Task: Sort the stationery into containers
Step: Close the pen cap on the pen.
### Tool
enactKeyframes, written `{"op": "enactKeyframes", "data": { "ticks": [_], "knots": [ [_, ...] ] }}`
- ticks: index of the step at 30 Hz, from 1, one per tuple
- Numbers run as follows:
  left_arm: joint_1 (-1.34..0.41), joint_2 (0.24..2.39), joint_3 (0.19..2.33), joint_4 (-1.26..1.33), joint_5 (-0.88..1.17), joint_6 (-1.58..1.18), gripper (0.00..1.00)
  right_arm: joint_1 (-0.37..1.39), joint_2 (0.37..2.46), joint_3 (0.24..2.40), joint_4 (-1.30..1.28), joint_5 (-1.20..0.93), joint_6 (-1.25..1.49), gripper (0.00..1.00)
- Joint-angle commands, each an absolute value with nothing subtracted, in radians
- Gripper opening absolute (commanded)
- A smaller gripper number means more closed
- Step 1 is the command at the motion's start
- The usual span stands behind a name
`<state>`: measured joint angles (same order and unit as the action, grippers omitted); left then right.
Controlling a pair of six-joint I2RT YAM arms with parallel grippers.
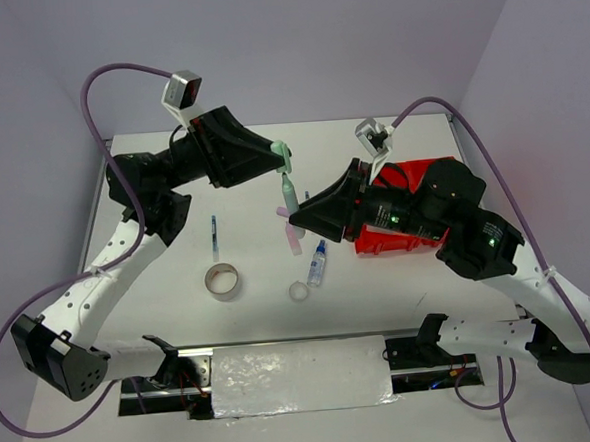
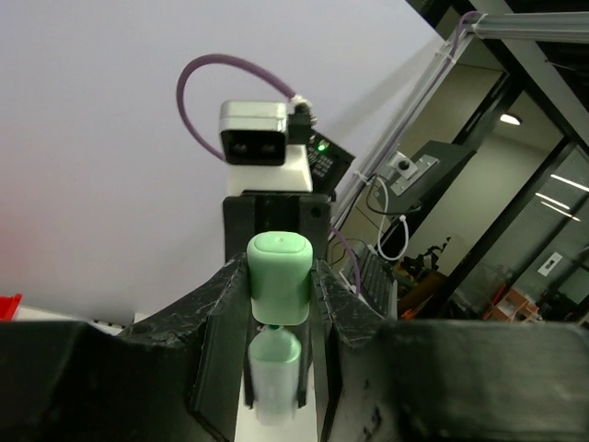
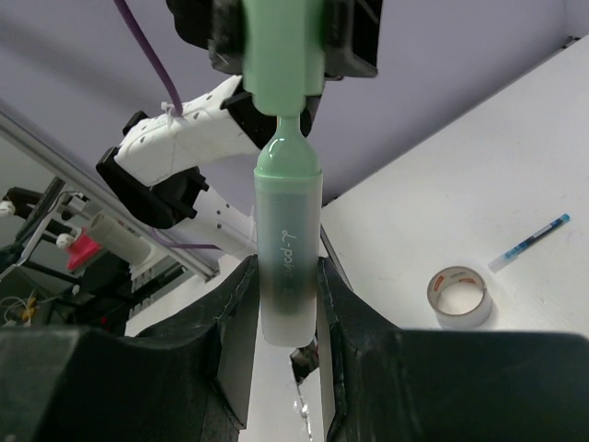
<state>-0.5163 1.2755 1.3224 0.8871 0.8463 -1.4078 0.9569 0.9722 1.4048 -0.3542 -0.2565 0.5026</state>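
Observation:
A stubby green marker is held in the air between both arms. My left gripper (image 1: 283,158) is shut on its green cap (image 2: 279,274), and my right gripper (image 1: 297,217) is shut on the clear barrel (image 3: 288,253). The cap (image 3: 281,55) sits just off the barrel's green shoulder, with only the nib bridging them. On the table below lie a pink marker (image 1: 292,237), a blue-capped bottle (image 1: 318,266), a clear tape ring (image 1: 298,292), a beige tape roll (image 1: 223,281) and a thin pen (image 1: 214,237). The red tray (image 1: 424,169) lies mostly hidden under my right arm.
The white table ends at a grey wall at the back and right. Both arm bases and a foil-covered strip (image 1: 300,376) run along the near edge. The tape roll (image 3: 458,296) and pen (image 3: 529,242) also show in the right wrist view.

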Motion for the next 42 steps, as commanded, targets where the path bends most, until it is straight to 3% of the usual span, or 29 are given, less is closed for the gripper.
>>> {"op": "enactKeyframes", "data": {
  "ticks": [1, 22, 30, 31, 35, 40, 42],
  "knots": [
    [-0.523, 1.243, 1.305, 0.919, 0.856, -1.359, 0.12, 0.953, 0.974, 1.457, -0.333, -0.288, 0.482, 0.00],
    [-0.564, 1.204, 1.258, 0.876, 0.841, -1.302, 0.12, 0.916, 0.999, 1.509, -0.337, -0.215, 0.466, 0.00],
    [-0.621, 1.151, 1.272, 0.570, 0.792, -1.077, 0.28, 0.910, 1.031, 1.572, -0.308, -0.256, 0.420, 0.00],
    [-0.633, 1.143, 1.278, 0.549, 0.778, -1.059, 0.37, 0.910, 1.035, 1.575, -0.283, -0.274, 0.407, 0.00],
    [-0.637, 1.132, 1.279, 0.529, 0.767, -1.037, 0.56, 0.908, 1.051, 1.572, -0.265, -0.334, 0.368, 0.00],
    [-0.637, 1.129, 1.319, 0.470, 0.767, -1.002, 0.59, 0.908, 1.045, 1.530, -0.255, -0.370, 0.387, 0.00],
    [-0.637, 1.124, 1.324, 0.469, 0.759, -1.000, 0.48, 0.908, 1.045, 1.516, -0.256, -0.383, 0.390, 0.00]
  ]
}}
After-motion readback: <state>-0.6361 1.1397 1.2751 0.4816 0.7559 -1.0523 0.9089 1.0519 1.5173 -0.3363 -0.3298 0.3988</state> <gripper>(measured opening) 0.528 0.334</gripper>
